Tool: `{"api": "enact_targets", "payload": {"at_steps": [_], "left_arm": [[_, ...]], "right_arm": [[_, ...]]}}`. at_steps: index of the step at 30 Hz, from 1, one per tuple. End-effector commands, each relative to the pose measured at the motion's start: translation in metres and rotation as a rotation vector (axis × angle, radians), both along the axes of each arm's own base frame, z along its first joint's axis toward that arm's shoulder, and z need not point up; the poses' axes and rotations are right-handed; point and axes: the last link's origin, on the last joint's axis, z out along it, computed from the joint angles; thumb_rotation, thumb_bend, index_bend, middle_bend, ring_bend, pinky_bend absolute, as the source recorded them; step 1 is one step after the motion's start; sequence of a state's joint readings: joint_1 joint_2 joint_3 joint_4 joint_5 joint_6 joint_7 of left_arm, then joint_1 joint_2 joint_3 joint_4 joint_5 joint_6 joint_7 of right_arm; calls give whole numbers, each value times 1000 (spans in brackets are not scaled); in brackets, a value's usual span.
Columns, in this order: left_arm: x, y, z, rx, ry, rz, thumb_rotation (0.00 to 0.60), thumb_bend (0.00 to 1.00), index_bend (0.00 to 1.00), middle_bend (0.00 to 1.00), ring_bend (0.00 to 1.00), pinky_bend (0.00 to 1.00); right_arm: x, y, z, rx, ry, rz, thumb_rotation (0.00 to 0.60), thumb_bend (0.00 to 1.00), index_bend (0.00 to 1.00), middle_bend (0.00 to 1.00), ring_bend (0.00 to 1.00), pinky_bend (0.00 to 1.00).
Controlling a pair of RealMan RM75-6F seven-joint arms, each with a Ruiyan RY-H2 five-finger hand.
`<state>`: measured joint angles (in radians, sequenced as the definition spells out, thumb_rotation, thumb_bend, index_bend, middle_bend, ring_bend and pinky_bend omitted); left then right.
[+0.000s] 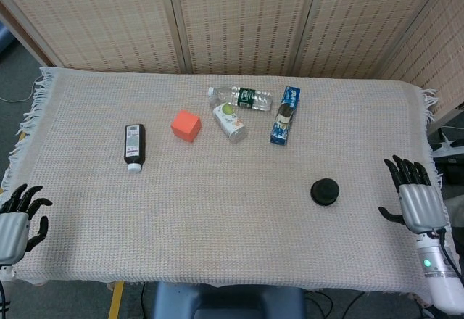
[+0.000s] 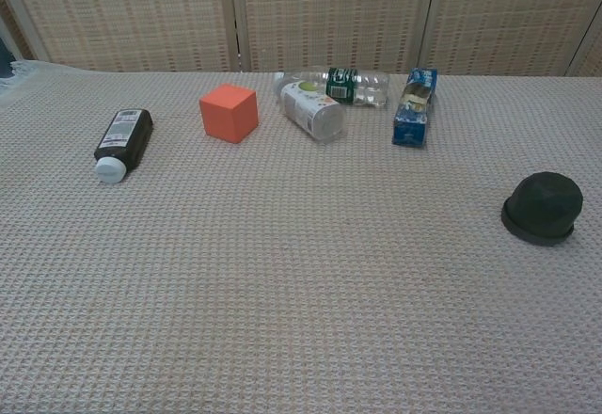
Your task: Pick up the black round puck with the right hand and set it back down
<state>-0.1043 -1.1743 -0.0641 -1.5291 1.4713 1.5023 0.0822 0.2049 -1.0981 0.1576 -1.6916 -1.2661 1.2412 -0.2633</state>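
Black round puck (image 1: 325, 191) lies untouched on the worktop (image 1: 232, 210), well to the left of the right robot hand (image 1: 414, 201), which hovers at the worktop's edge with fingers spread and nothing held. The reach has begun, I judge; next it must travel leftward over the puck and close around its rim. Far across, the left robot hand (image 1: 16, 221) idles, half open and holding nothing.

On your table (image 1: 217, 210), the puck (image 1: 325, 191) lies near the right edge, with your right hand (image 1: 415, 201) just beyond it to the right. Toward the back, from left to right, lie a small bottle (image 1: 134, 146), a cube (image 1: 185, 125), two bottles touching (image 1: 233, 110), and a carton (image 1: 285, 114). Your left hand (image 1: 16, 221) sits at the front left corner.
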Motion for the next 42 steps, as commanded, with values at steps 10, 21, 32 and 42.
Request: {"api": "enact_targets", "payload": {"at_steps": [10, 21, 32, 42], "left_arm": [[1, -2, 6, 32, 16, 18, 600, 545, 402, 169, 84, 272], [0, -3, 9, 35, 10, 29, 600, 543, 435, 169, 84, 272], [-1, -4, 12, 45, 3, 40, 600, 544, 446, 169, 84, 272], [-2, -4, 11, 32, 1, 53, 600, 543, 458, 169, 84, 272]], "right_arm": [[38, -70, -34, 241, 44, -156, 600, 123, 0, 0, 0, 52], [51, -91, -65, 352, 5, -189, 600, 110, 0, 0, 0, 55], [50, -99, -83, 428, -24, -223, 600, 111, 0, 0, 0, 78], [45, -102, -99, 485, -43, -240, 600, 105, 0, 0, 0, 113]]}}
